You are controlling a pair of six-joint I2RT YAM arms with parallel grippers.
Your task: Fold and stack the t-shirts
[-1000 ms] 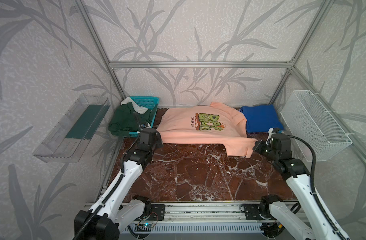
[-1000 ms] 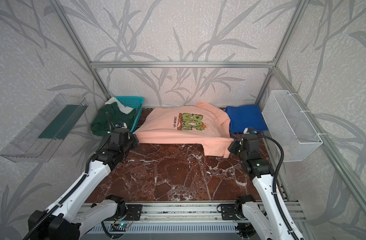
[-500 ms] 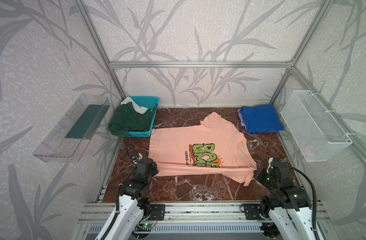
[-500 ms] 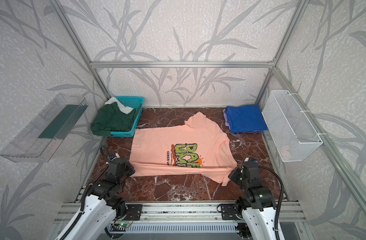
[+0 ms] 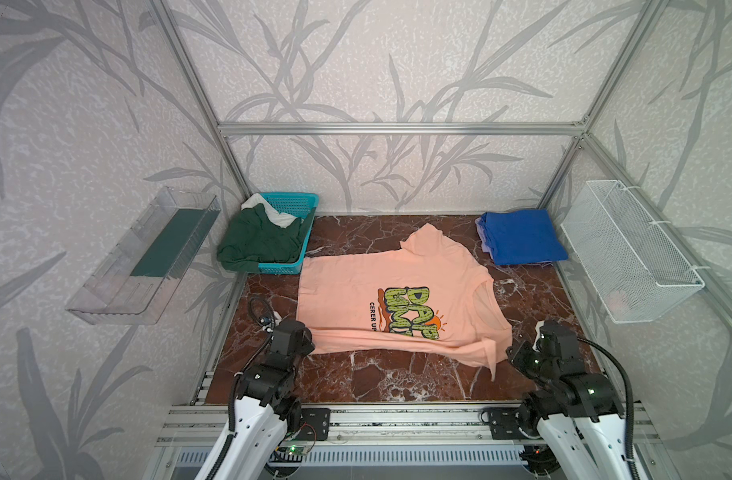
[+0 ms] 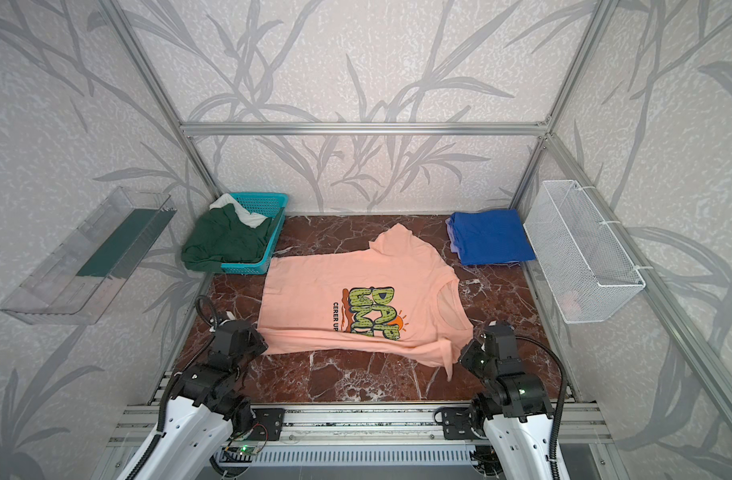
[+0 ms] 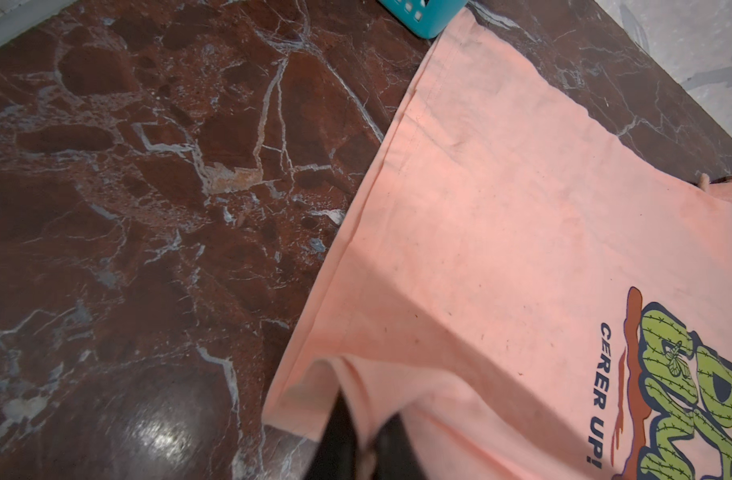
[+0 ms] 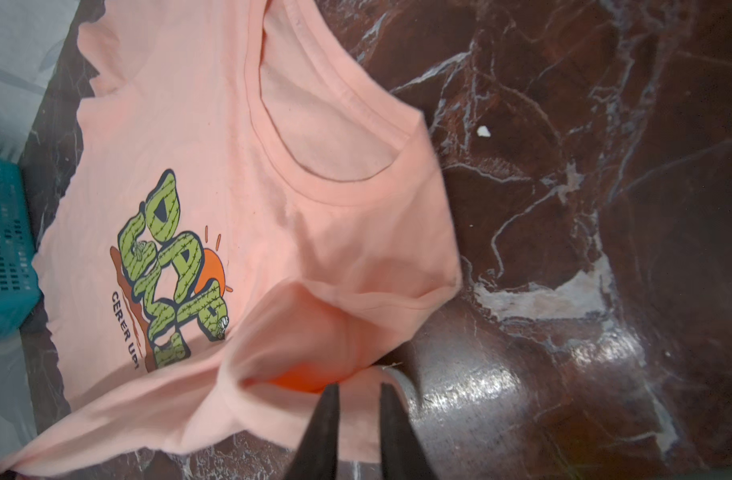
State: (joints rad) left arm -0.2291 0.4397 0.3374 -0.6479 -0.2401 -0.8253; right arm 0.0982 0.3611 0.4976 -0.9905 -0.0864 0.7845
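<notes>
Left hand (image 7: 366, 409) and right hand (image 8: 358, 386) sit at the near edge of the peach-pink t-shirt (image 5: 389, 299) — fingers slightly parted, cloth between. It lies print-up on the table (image 5: 397, 376); beyond, a folded blue t-shirt (image 5: 518, 239) far right, a dark green t-shirt (image 5: 260, 241) in the teal basket (image 5: 291, 201).

At the near left corner of the surface (image 5: 397, 376), the left arm (image 5: 252, 399) is seen folded low, wrist tipped forward and down. The left claw (image 5: 309, 345) is held just above the surface; its fingers (image 7: 339, 436) are slightly parted. At the near right corner, the right arm (image 5: 580, 386) is folded low likewise. The right claw (image 5: 510, 354) is turned inward toward the middle, its fingers (image 8: 318, 432) parted by a narrow gap. The claws are set well apart along the front edge.
</notes>
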